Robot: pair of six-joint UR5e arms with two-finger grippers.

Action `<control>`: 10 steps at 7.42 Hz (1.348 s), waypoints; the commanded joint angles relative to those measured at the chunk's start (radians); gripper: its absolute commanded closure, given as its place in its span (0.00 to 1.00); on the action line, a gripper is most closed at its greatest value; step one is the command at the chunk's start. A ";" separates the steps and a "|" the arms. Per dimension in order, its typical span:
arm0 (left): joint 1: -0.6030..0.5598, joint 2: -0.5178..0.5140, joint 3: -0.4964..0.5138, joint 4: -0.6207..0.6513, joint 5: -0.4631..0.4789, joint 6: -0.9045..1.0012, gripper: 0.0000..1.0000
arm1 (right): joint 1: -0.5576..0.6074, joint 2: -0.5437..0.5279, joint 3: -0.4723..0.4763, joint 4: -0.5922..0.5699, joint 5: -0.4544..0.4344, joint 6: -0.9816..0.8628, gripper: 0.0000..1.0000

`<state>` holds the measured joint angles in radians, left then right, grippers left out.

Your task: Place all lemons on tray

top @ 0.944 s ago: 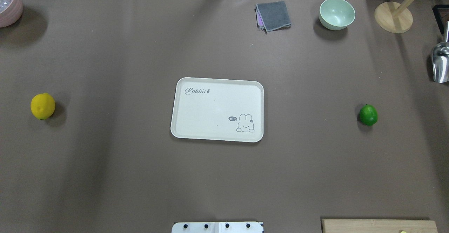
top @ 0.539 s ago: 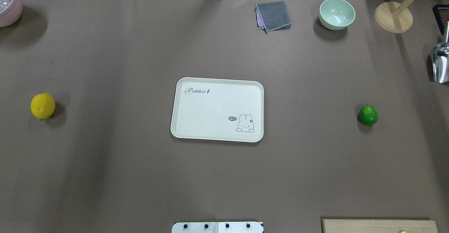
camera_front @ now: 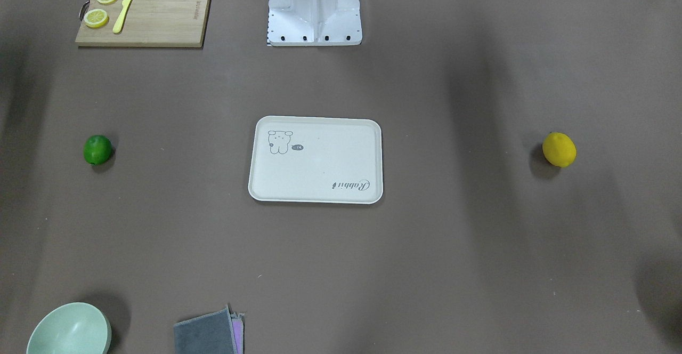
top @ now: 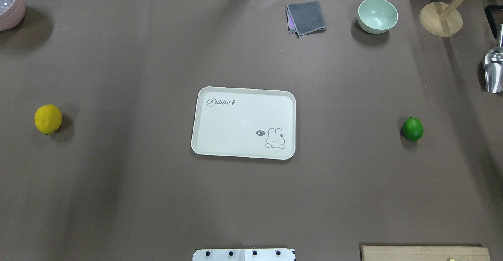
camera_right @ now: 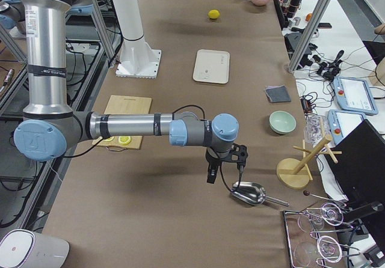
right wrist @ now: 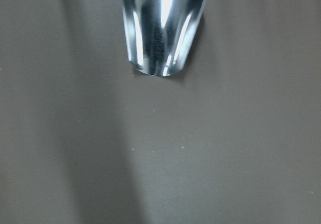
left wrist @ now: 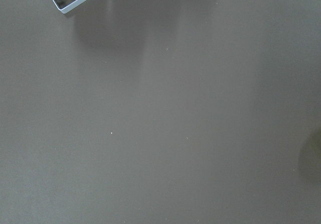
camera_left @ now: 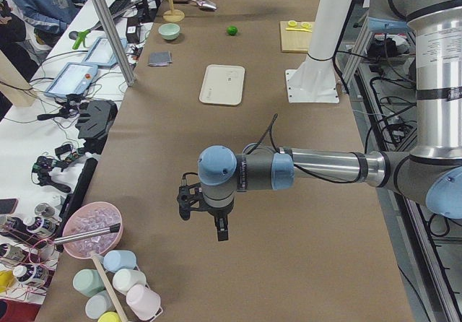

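The yellow lemon [top: 48,118] lies on the brown table far to the left of the tray [top: 235,123]; it also shows in the front view [camera_front: 559,149]. The green lemon [top: 412,129] lies far to the tray's right, and in the front view [camera_front: 98,149]. The off-white tray, with its rabbit drawing, sits at the table's middle with nothing on it. My left gripper [camera_left: 209,224] hangs over bare table near the left end, seen only in the exterior left view. My right gripper [camera_right: 224,173] hangs near the metal scoop, seen only in the exterior right view. Both are open.
A wooden cutting board [camera_front: 160,18] with lemon slices and a yellow knife lies near the robot base [camera_front: 314,10]. A green bowl [top: 377,15], grey cloth [top: 306,18], wooden stand [top: 440,19], metal scoop [top: 493,70] and pink bowl [top: 10,3] line the far edge and ends.
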<state>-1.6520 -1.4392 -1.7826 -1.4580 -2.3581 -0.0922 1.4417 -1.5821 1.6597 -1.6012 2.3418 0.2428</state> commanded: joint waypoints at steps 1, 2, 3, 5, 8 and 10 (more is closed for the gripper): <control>0.061 -0.038 -0.020 -0.002 -0.007 -0.101 0.02 | -0.149 0.092 0.000 0.006 0.004 0.114 0.00; 0.105 -0.043 -0.047 -0.008 -0.009 -0.180 0.03 | -0.211 0.129 -0.001 0.007 0.002 0.156 0.00; 0.150 -0.049 -0.076 -0.010 -0.009 -0.251 0.03 | -0.271 0.164 -0.004 0.007 -0.001 0.206 0.00; 0.283 -0.088 -0.125 -0.016 -0.003 -0.428 0.03 | -0.368 0.198 0.002 0.009 -0.010 0.288 0.00; 0.473 -0.170 -0.115 -0.089 0.019 -0.666 0.03 | -0.434 0.198 -0.017 0.035 -0.010 0.288 0.01; 0.570 -0.170 -0.071 -0.200 0.071 -0.763 0.04 | -0.464 0.200 -0.041 0.041 -0.009 0.288 0.01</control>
<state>-1.1479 -1.6057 -1.8836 -1.5846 -2.3134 -0.7831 0.9999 -1.3829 1.6320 -1.5655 2.3320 0.5305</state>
